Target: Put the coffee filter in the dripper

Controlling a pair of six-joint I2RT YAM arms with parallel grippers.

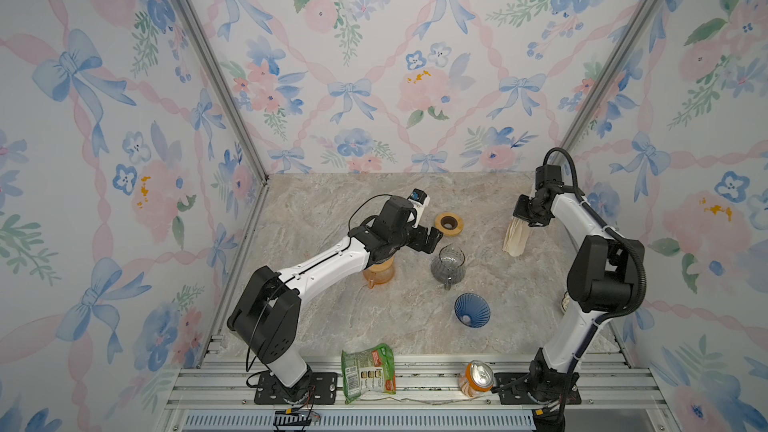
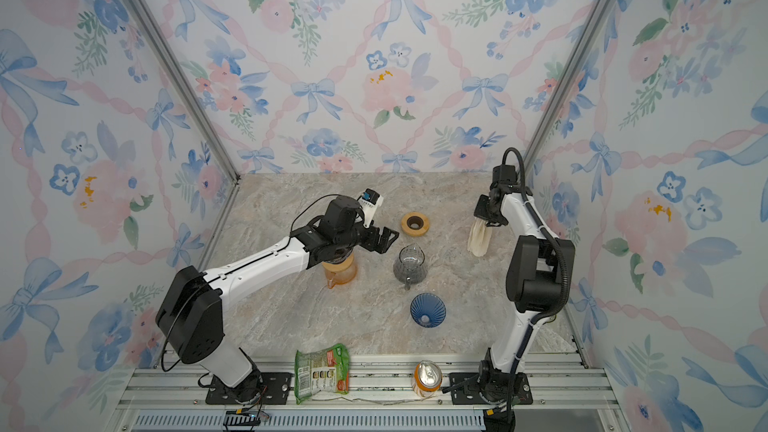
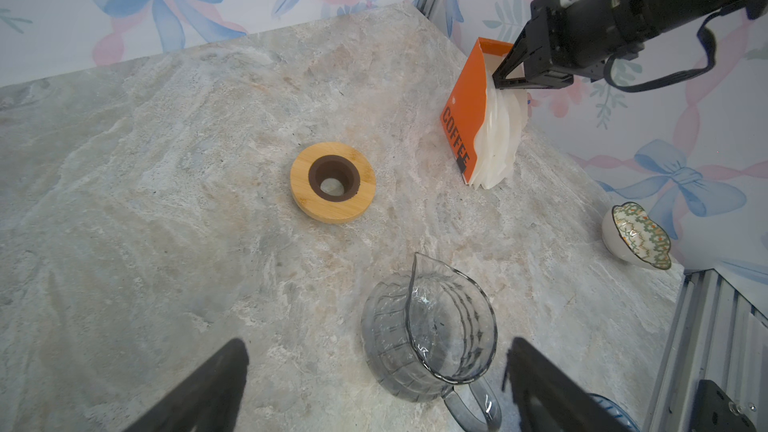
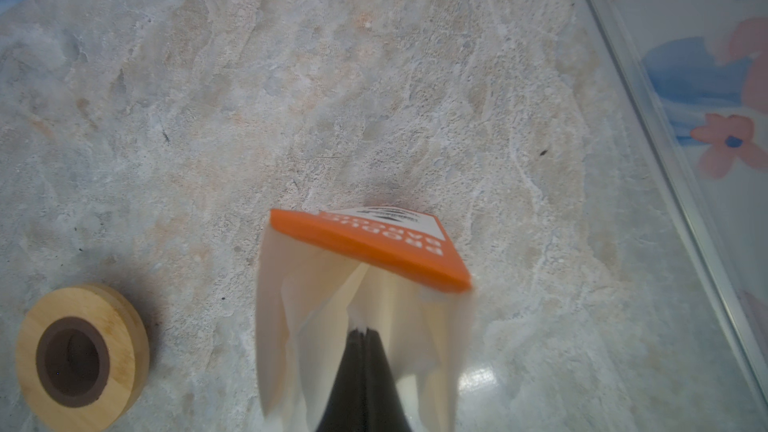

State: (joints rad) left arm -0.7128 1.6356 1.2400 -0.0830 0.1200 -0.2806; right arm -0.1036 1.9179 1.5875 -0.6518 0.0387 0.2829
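The blue ribbed dripper stands alone near the front of the marble table, nothing inside it. White coffee filters stand fanned in an orange holder at the back right. My right gripper reaches down onto the top of the stack, shut on the edge of a coffee filter. My left gripper hovers open above the middle of the table, holding nothing, far from the dripper.
A clear glass pitcher sits just below the left gripper. Behind it lies a wooden ring. An amber carafe is under the left arm. A patterned bowl sits by the right wall. A snack bag and a can lie on the front rail.
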